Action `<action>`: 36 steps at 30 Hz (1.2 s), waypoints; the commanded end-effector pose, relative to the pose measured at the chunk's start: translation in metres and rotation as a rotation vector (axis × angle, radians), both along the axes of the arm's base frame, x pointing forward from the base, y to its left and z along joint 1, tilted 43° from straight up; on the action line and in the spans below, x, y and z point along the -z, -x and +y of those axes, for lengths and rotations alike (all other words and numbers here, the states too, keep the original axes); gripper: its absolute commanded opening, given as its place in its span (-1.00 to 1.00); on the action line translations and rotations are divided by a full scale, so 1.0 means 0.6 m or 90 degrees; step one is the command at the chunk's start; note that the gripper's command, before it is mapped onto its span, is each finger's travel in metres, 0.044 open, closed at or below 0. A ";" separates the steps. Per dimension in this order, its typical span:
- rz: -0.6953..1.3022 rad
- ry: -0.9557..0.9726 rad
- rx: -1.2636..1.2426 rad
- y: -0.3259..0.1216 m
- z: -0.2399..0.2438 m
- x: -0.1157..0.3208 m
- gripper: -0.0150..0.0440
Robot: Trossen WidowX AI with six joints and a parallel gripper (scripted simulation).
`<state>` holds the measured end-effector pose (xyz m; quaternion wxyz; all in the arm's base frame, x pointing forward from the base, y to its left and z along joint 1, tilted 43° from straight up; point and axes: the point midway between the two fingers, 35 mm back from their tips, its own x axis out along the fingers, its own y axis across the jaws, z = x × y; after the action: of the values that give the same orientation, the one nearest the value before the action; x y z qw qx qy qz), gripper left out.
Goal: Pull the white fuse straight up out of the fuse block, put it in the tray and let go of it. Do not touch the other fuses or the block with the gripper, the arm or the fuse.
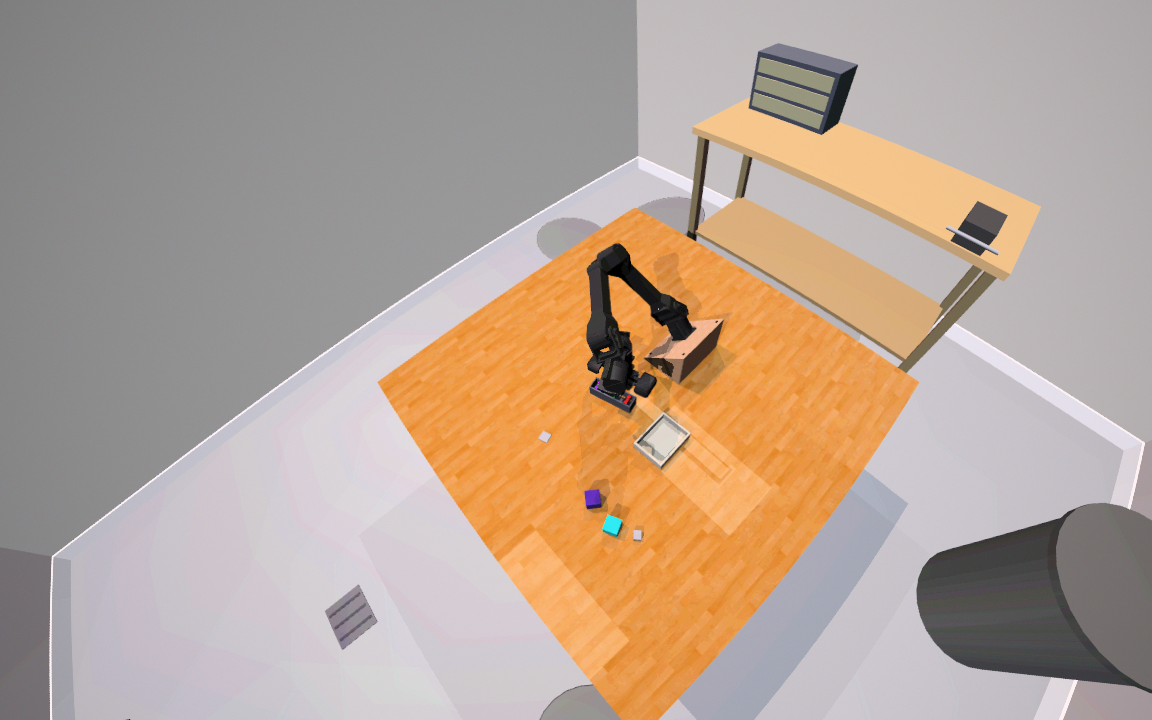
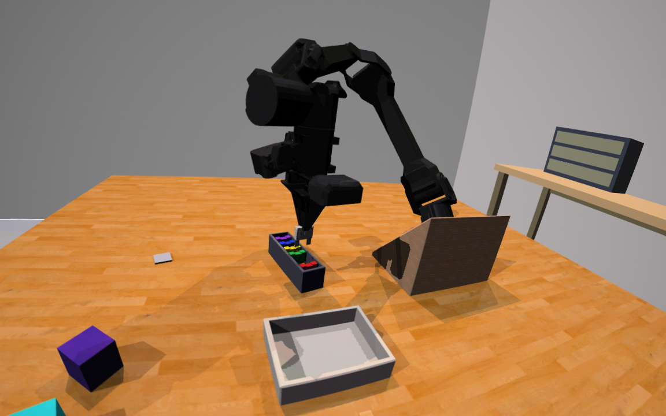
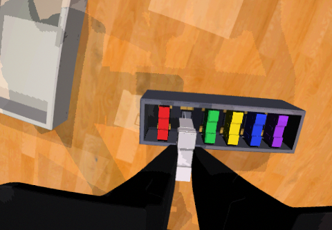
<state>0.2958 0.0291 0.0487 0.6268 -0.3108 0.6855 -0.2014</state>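
Claw (image 3: 185,161): closed narrow on the white fuse (image 3: 185,149), held upright above the fuse block (image 3: 221,102), over the vacant slot between the red fuse (image 3: 163,123) and green fuse (image 3: 211,126).
Further slots: yellow fuse (image 3: 234,128), blue fuse (image 3: 256,129), purple fuse (image 3: 279,130), all seated.
Tray (image 2: 325,372): on the wooden tabletop, near the block, apart from it.
Purple cube (image 2: 89,356): well apart.
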 end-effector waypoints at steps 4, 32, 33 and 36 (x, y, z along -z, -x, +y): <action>0.003 -0.005 -0.003 -0.018 0.046 0.034 -0.49; 0.001 -0.006 -0.002 -0.032 0.204 0.186 -0.49; 0.001 -0.006 -0.002 -0.032 0.203 0.186 -0.49; 0.001 -0.006 -0.002 -0.032 0.199 0.191 -0.49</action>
<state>0.3143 0.1486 -0.0620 0.6264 -0.3125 0.6867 -0.1962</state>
